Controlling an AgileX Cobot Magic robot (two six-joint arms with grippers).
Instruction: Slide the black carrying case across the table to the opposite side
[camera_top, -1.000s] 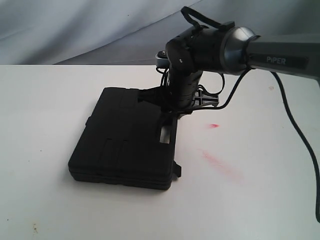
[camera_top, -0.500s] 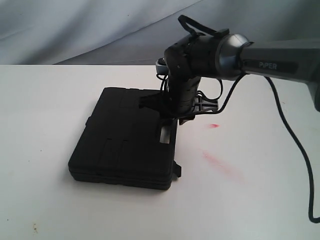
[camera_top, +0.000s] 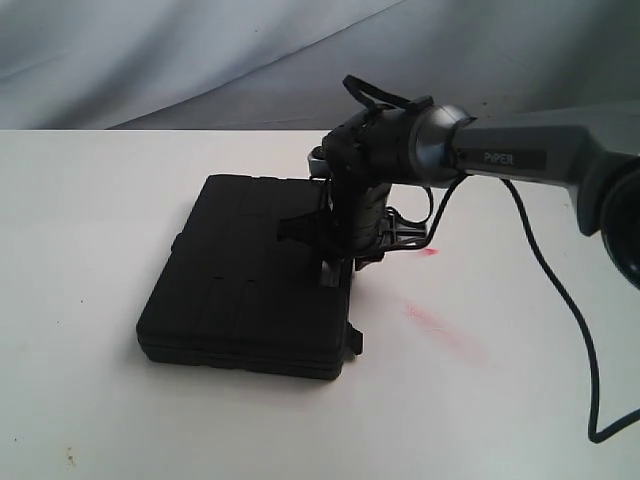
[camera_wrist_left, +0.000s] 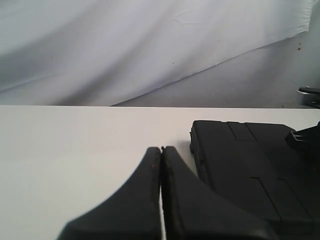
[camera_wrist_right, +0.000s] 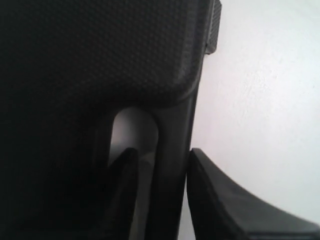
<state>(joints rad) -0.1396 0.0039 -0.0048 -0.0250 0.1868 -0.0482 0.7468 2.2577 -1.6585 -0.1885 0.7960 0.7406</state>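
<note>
Handle (camera_wrist_right: 172, 130) of black carrying case (camera_top: 250, 290) straddled by right gripper (camera_wrist_right: 162, 152), jaws parted with slack, not really clamping. Left gripper (camera_wrist_left: 161, 149) pinched shut, empty, near the case.

Black rectangular hard-plastic carrying case (camera_top: 240, 290): closed, lying flat, lid pebble-textured, moulded slot handle (camera_wrist_right: 172, 150) along its right edge. It rests on the wide, plain white worktop (camera_top: 100, 400), left of centre. Faint red smears (camera_top: 440, 325) mark the surface just beside the handle edge.
</note>
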